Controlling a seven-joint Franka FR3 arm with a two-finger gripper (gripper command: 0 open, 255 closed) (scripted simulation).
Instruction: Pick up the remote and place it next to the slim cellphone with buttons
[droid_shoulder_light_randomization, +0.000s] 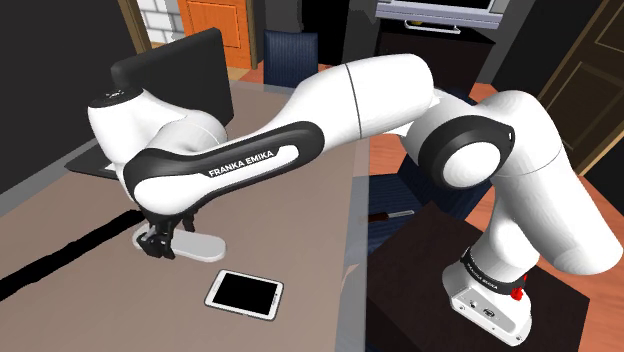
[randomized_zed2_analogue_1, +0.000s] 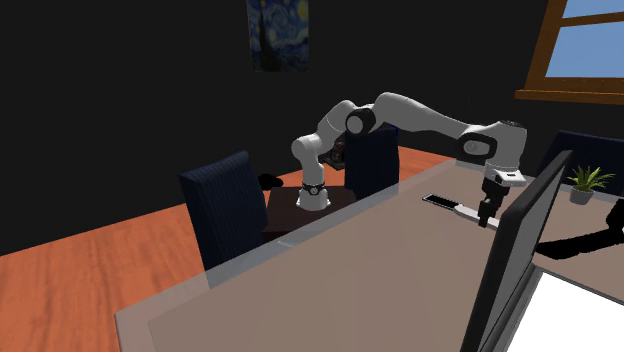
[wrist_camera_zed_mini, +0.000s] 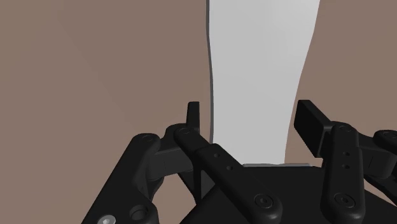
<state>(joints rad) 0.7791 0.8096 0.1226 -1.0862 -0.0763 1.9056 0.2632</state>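
**Remote between parted fingers, low on the table**

Remote (wrist_camera_zed_mini: 257, 63), drawn plain pale grey-white, lies lengthwise under the hand and runs straight out ahead of it. The gripper (wrist_camera_zed_mini: 252, 118) is down over the remote's near end. Its two black fingers (wrist_camera_zed_mini: 193, 116) stand well apart, one on each side of the remote's narrow waist. The wrist view does not settle whether either pad touches the remote's edges, so nothing shows it as gripped.

In the shoulder view the gripper (droid_shoulder_light_randomization: 155, 243) hangs just above the brownish table (droid_shoulder_light_randomization: 300, 225). The remote (droid_shoulder_light_randomization: 200, 245) sticks out from under it, flat on the surface as far as can be seen.

A little past the remote's free end, close to it but apart, lies the cellphone (droid_shoulder_light_randomization: 244, 293). It is a flat white slab with a black face, and no buttons can be made out on it. The second exterior view gives the same order outward from the gripper (randomized_zed2_analogue_1: 487, 215): the remote (randomized_zed2_analogue_1: 468, 211), then the cellphone (randomized_zed2_analogue_1: 437, 201).

Farther off, behind the hand, a black monitor (droid_shoulder_light_randomization: 195, 70) stands on the table. Beyond the table's edge is a dark blue chair (droid_shoulder_light_randomization: 290, 50), and farther still an orange door (droid_shoulder_light_randomization: 212, 20).
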